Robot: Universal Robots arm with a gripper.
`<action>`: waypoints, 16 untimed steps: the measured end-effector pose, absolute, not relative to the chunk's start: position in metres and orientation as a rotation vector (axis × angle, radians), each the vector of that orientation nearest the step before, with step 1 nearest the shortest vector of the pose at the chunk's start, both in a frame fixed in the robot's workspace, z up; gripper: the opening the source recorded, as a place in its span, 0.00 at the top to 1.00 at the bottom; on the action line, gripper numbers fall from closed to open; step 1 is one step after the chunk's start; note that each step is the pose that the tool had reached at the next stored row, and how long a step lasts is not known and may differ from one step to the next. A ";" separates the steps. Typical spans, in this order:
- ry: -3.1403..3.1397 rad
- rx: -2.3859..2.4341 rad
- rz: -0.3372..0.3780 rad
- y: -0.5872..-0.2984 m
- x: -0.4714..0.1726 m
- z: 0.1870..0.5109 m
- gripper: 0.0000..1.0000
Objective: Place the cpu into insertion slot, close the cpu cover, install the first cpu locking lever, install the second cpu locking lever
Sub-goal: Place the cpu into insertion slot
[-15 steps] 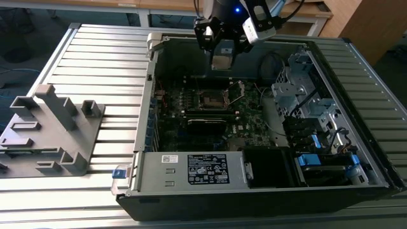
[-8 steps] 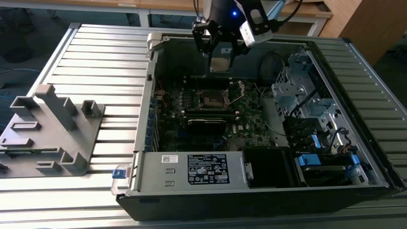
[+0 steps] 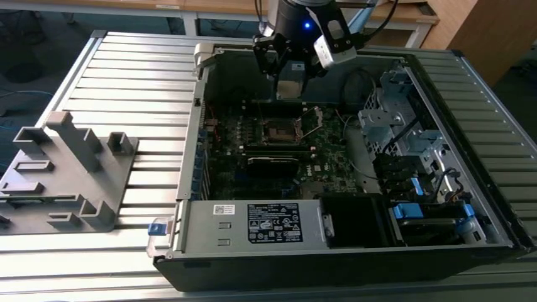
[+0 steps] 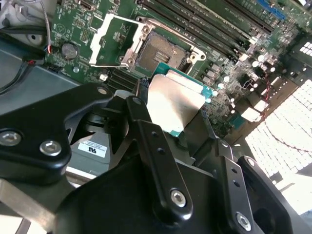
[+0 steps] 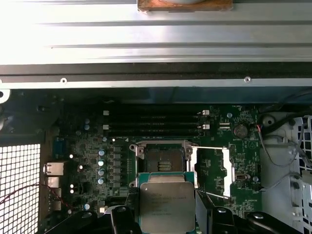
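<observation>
My gripper (image 3: 290, 90) hangs inside the open computer case, shut on the cpu (image 3: 288, 88), a flat square chip with a dull silver top. In both wrist views the cpu (image 4: 171, 100) (image 5: 167, 204) sits between the black fingers (image 4: 142, 117), above the motherboard and just short of the insertion slot (image 5: 163, 163) (image 4: 159, 55). The slot is bare, with its contact field exposed. The cpu cover (image 5: 226, 169) (image 4: 113, 39), a silvery frame, lies flipped open beside the slot. Two thin wire locking levers (image 5: 208, 147) stand unlatched near the cover.
The case's metal wall (image 5: 156, 53) runs close behind the slot. Memory slots (image 5: 153, 124) lie between wall and socket. Drive cages and cables (image 3: 403, 126) fill the exterior view's right side; a grey fixture (image 3: 67, 170) stands outside the case on the left.
</observation>
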State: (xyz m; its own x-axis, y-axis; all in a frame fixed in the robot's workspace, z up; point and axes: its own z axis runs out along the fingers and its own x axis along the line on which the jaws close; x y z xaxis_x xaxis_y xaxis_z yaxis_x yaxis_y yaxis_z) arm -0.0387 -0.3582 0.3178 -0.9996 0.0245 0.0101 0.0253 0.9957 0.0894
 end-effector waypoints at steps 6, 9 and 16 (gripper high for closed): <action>-3.129 -0.039 -0.141 -0.358 -0.039 0.316 0.46; -3.129 -0.039 -0.141 -0.358 -0.039 0.313 0.46; -3.129 -0.039 -0.141 -0.358 -0.039 0.307 0.46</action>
